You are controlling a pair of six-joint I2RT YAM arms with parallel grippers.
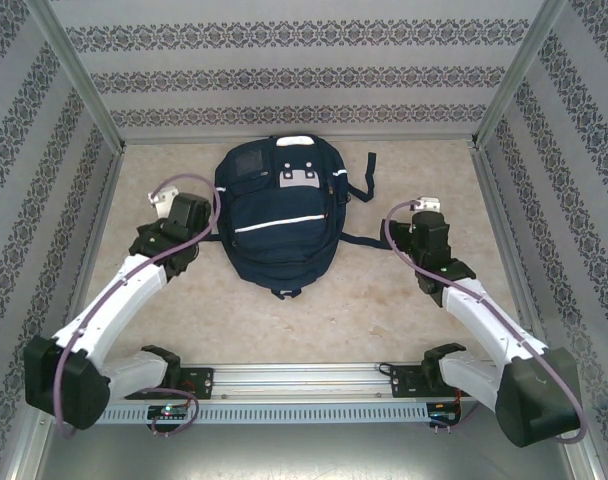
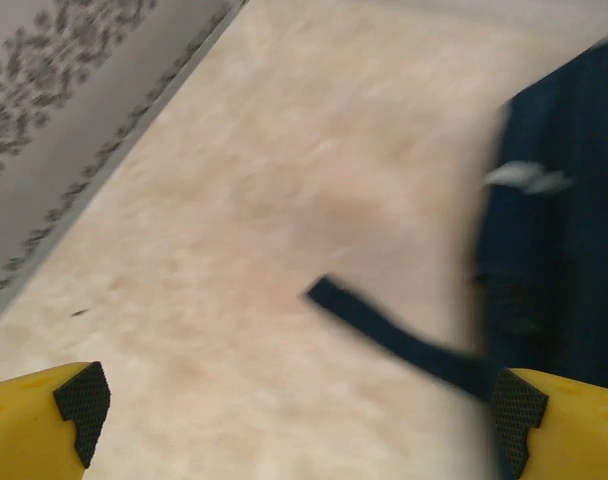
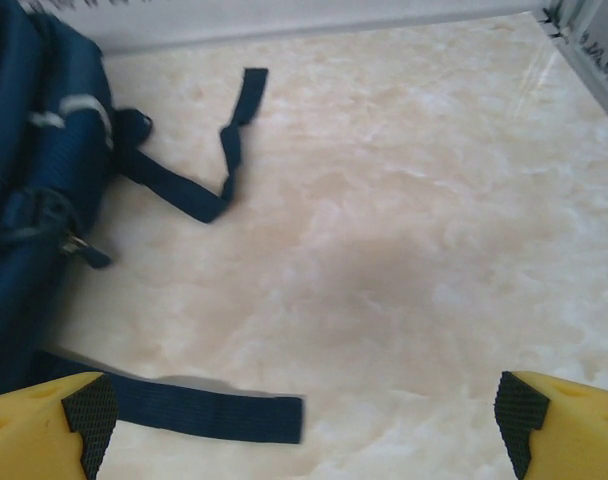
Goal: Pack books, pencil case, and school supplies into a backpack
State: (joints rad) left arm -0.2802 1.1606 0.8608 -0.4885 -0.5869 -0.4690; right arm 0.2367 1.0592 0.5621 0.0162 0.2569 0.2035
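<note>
Navy backpack (image 1: 279,225) lies just right of the left claw (image 2: 299,412) and left of the right claw (image 3: 299,408), its length running away from the arms. The left claw is nearer. Both claws are spread apart and empty.

Matt navy cloth on the backpack (image 1: 276,215), flat woven webbing on its straps (image 3: 204,410). Smooth, faintly glossy cream marbling across the desk (image 1: 364,300). Smooth yellow plastic fingers (image 3: 569,420) with black, finely dimpled pads (image 3: 89,415). Pale silvery metal rail (image 1: 304,375).
</note>
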